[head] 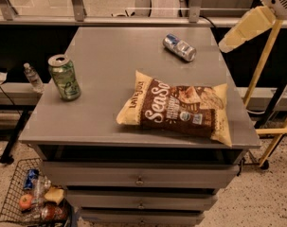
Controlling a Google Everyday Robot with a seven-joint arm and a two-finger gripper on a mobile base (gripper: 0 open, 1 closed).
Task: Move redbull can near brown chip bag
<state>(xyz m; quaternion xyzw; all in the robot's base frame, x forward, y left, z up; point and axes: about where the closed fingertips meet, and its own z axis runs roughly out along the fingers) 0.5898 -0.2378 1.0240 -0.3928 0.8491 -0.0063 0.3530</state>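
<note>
Zero contact yet: hanging the jaws off the far right corner of the table (114,51), opening impossible to tell; facing the redbull can (179,47) lying on its side just leftward, long axis slanting far-left to near-right, behind the brown chip bag (178,109)

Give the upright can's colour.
Upright can: green, silver top, camera view. Gripper sits off table's far-right corner.

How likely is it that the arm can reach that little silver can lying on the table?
Probably yes: the gripper hangs just off the table near the redbull can, with nothing between them.
</note>
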